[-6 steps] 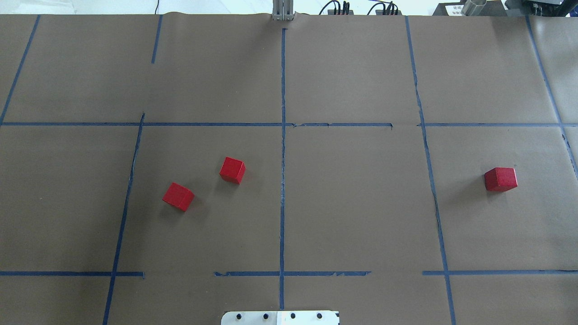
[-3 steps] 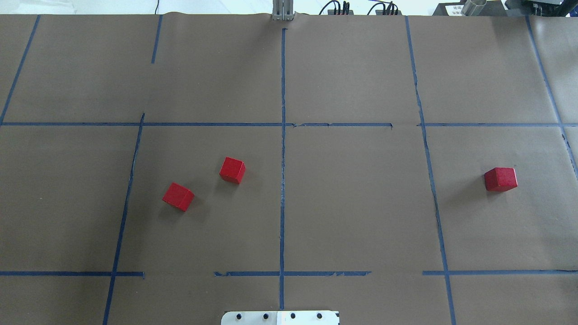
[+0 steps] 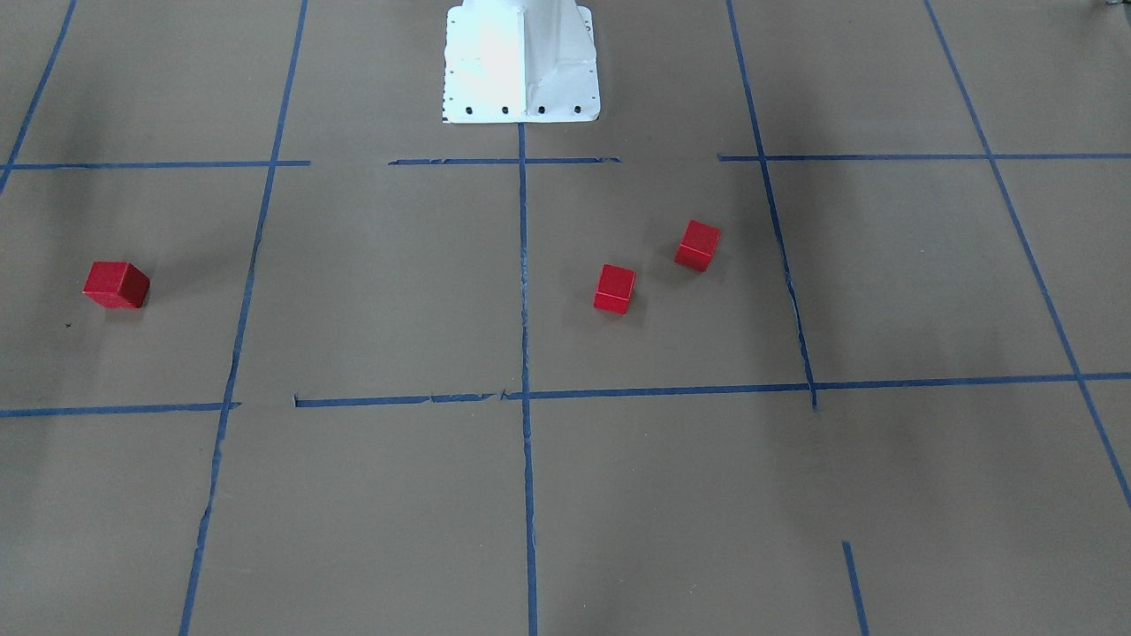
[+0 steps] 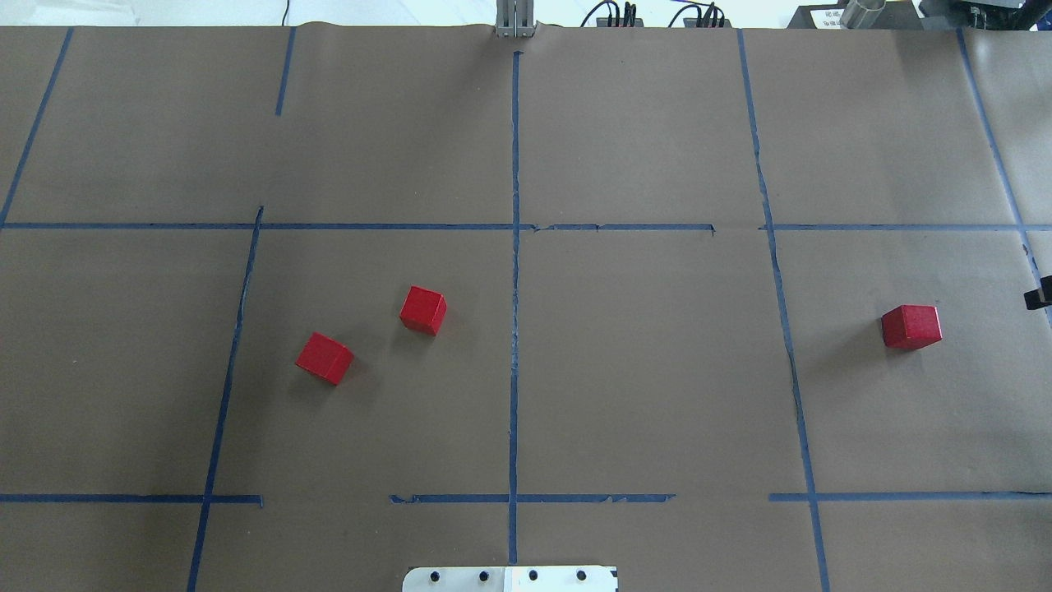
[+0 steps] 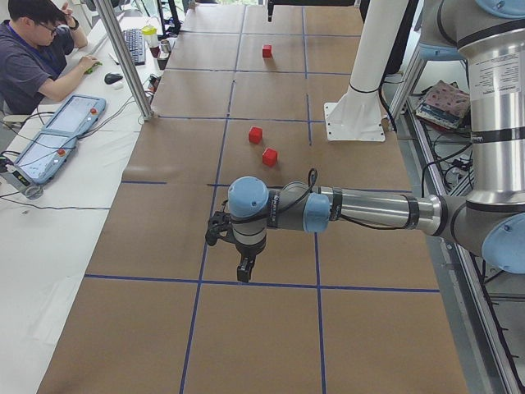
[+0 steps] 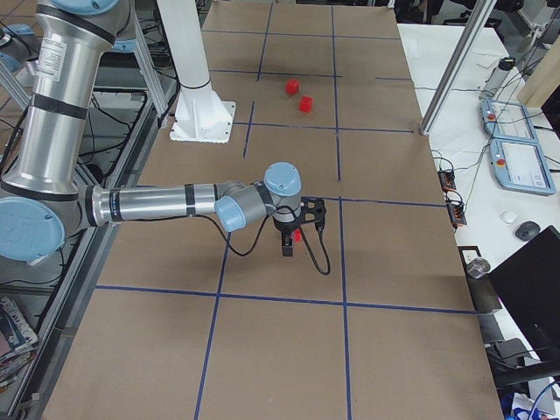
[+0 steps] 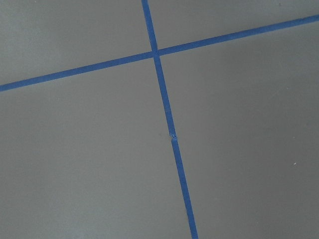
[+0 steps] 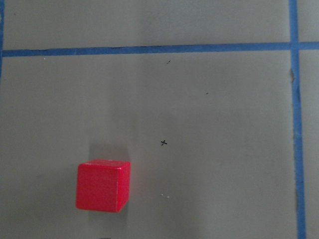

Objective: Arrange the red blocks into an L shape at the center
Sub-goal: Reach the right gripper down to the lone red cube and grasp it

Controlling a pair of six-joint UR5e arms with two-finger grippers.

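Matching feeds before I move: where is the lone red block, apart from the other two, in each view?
Front-facing: lone red block, far left.
Overhead: far right.
Exterior left: far, top centre.
Exterior right: centre, partly behind the right gripper.
Left wrist: not in it.
Right wrist: lower left.
Shared landmark: white base plate, in all four exterior views.

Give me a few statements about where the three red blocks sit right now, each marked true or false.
1. The inner block and the outer block both lie in the centre cell, on the robot's left of its dividing tape line. True.
2. The inner block and outer block touch. False: bare paper shows between them.
3. The third block sits outside the centre cell, to the robot's right. True.
4. The left wrist camera sees a red block. False: it shows only a tape crossing on paper.
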